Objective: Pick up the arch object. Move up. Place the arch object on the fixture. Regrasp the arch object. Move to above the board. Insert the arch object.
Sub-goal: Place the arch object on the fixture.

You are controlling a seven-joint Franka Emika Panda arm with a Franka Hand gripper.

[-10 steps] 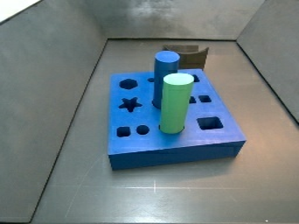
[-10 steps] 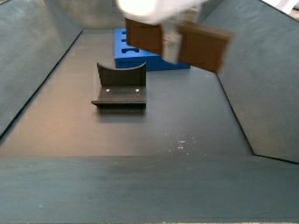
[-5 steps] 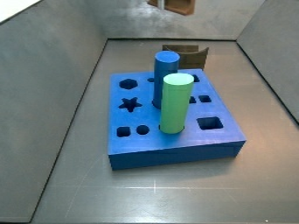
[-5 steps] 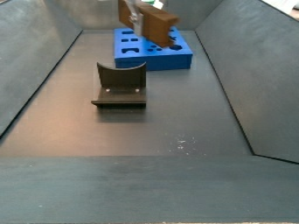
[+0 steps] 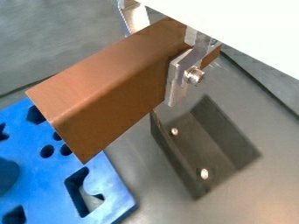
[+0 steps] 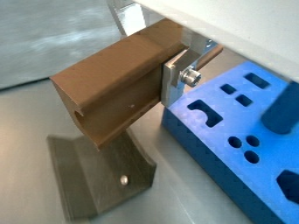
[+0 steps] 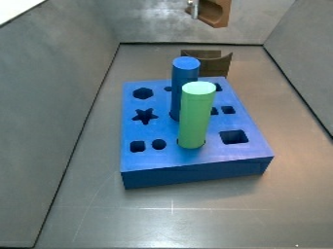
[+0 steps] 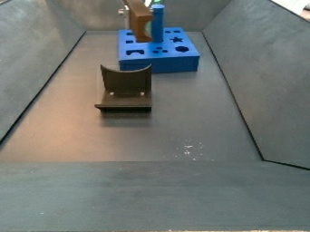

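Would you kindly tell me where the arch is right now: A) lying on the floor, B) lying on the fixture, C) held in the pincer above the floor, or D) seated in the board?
C: the pincer clamps the arch in the air, with the fixture bare below.

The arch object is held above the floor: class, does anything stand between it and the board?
Nothing visible does. The gripper holds the arch object in the air between the fixture and the board. Two cylinders, blue and green, stand in the board and are not in the way down to the fixture.
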